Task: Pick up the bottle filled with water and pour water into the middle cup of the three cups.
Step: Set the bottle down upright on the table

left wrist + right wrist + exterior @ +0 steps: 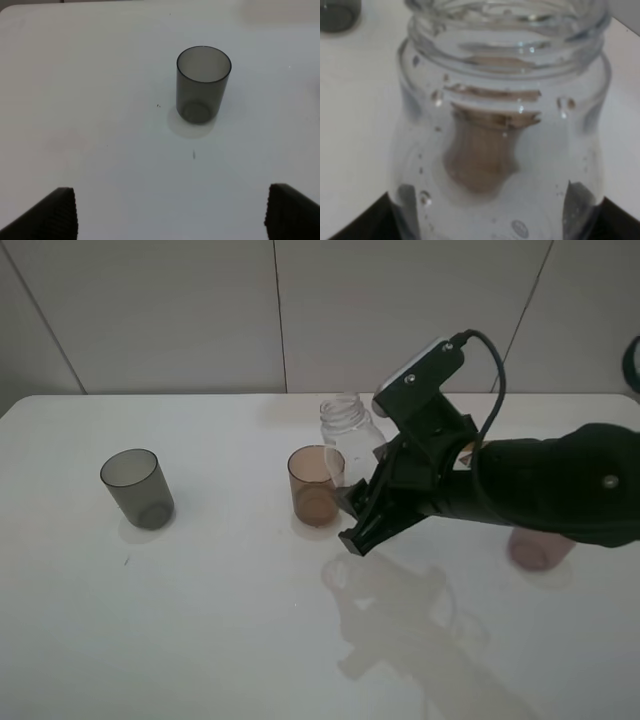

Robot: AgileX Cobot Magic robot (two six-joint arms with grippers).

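The clear bottle [350, 430] is held tilted in the air just right of and behind the amber-brown middle cup [315, 483]. My right gripper [358, 525] is shut on the bottle's body and hides its lower part. In the right wrist view the bottle [505, 100] fills the frame between the two fingers, and the amber cup [477, 160] shows through it. The dark grey cup [137, 488] stands at the left, and the left wrist view also shows it [202, 82]. The mauve-pink cup [540, 548] is at the right, half hidden under my right arm. My left gripper [170, 215] is open and empty, short of the grey cup.
The white table [200, 620] runs back to a tiled wall [200, 310]. My right arm [540, 485] reaches in from the right edge, low over the pink cup. A dark object [632, 365] shows at the far right edge.
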